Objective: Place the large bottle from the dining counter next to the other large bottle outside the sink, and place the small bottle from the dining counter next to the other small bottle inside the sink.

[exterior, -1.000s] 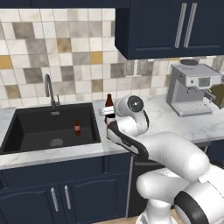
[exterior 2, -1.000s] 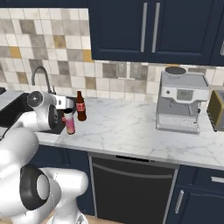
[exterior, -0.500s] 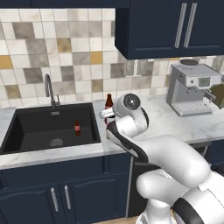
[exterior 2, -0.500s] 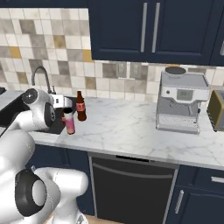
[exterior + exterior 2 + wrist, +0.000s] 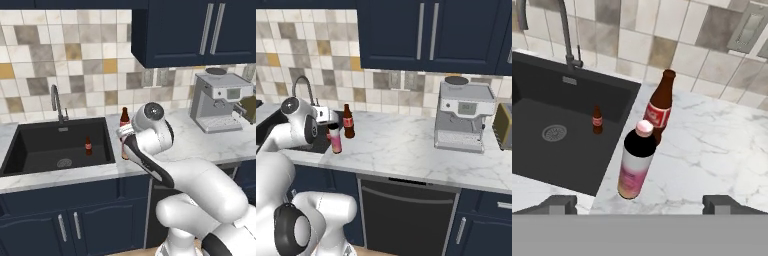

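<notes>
Pink-labelled dark bottle with a pale pink cap (image 5: 635, 162) stands upright on the white marble table (image 5: 722, 150), just beside the black sink (image 5: 557, 130) rim. At its 1 o'clock, close behind, stands the tall brown glass bottle with a red label (image 5: 659, 106). A small brown bottle (image 5: 597, 119) stands inside the sink at 10 o'clock. The end effector (image 5: 637, 202) is spread wide, holding nothing.

In the left base view the robot's wrist covers the pink-labelled bottle (image 5: 123, 148) almost wholly and hides the lower body of the brown bottle (image 5: 124, 117). The small bottle (image 5: 88, 146) in the sink (image 5: 30, 150) is too small there to read its label. The toaster (image 5: 504, 119) is cut by the right base view's edge.
</notes>
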